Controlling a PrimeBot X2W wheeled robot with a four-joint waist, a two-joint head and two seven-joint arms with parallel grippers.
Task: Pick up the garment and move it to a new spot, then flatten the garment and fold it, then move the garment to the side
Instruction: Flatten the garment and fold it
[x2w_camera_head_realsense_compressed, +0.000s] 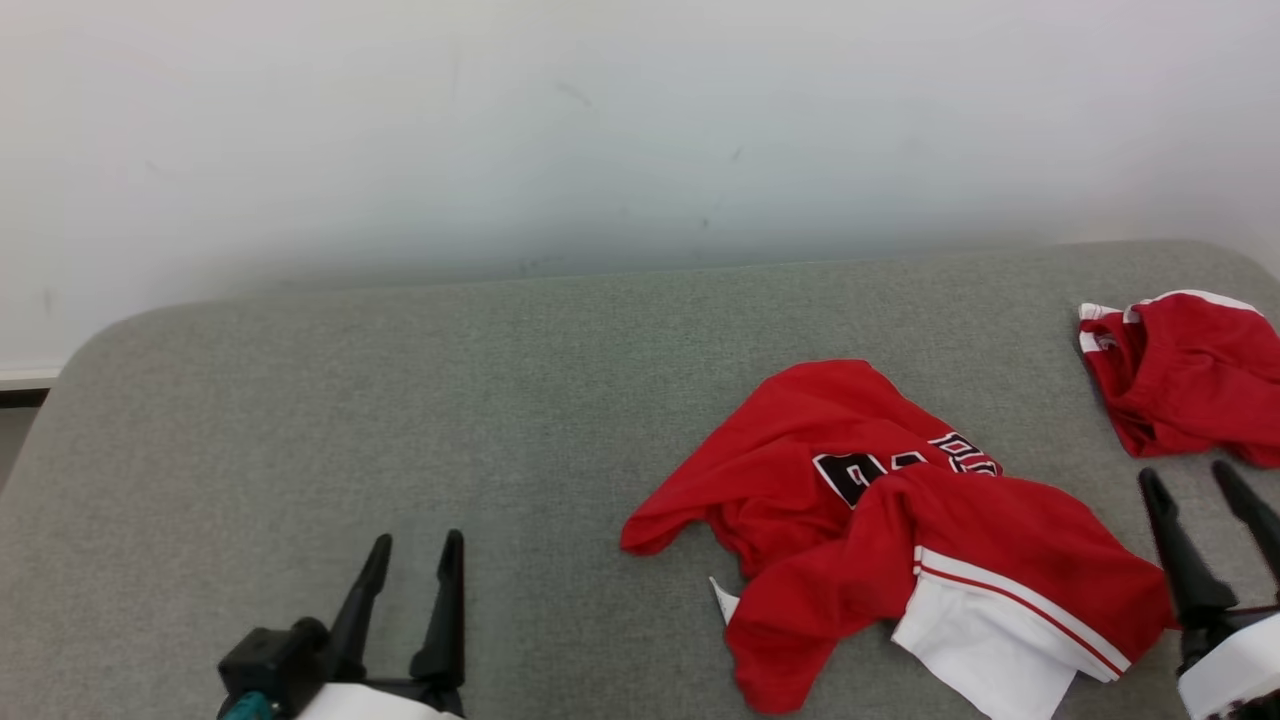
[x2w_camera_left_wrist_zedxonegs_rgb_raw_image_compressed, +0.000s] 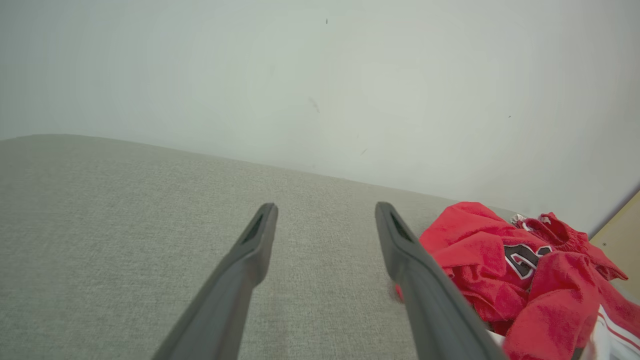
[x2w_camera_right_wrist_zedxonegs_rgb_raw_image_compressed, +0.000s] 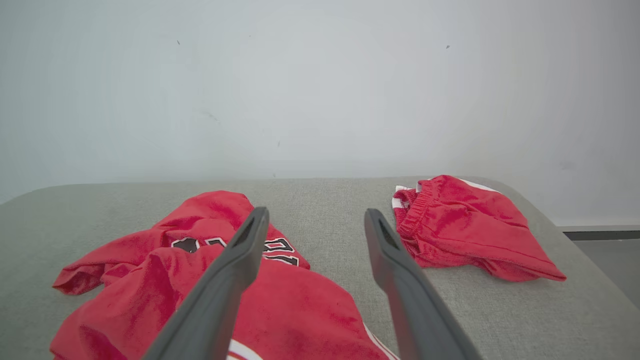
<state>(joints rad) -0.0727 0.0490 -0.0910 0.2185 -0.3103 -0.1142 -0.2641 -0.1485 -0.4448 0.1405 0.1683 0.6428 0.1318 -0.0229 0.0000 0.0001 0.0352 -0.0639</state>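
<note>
A crumpled red garment (x2w_camera_head_realsense_compressed: 870, 520) with black-and-white lettering and a white-striped hem lies on the grey cushioned surface (x2w_camera_head_realsense_compressed: 400, 400), right of centre; it also appears as the garment (x2w_camera_left_wrist_zedxonegs_rgb_raw_image_compressed: 505, 265) and the garment (x2w_camera_right_wrist_zedxonegs_rgb_raw_image_compressed: 200, 280) in the wrist views. My right gripper (x2w_camera_head_realsense_compressed: 1195, 482) stands open just right of the garment's hem, with nothing between its fingers; the right wrist view has that gripper (x2w_camera_right_wrist_zedxonegs_rgb_raw_image_compressed: 316, 216) above the cloth's right part. My left gripper (x2w_camera_head_realsense_compressed: 415, 545) is open at the lower left, well left of the garment, and its wrist view shows the same gripper (x2w_camera_left_wrist_zedxonegs_rgb_raw_image_compressed: 325, 210) over bare cushion.
A second red piece of clothing with an elastic waistband (x2w_camera_head_realsense_compressed: 1185, 375) lies at the far right edge; it shows as the clothing (x2w_camera_right_wrist_zedxonegs_rgb_raw_image_compressed: 465, 225) beyond my right fingers. A pale wall (x2w_camera_head_realsense_compressed: 640, 130) rises behind the surface. The surface's rounded left corner (x2w_camera_head_realsense_compressed: 90, 350) drops to the floor.
</note>
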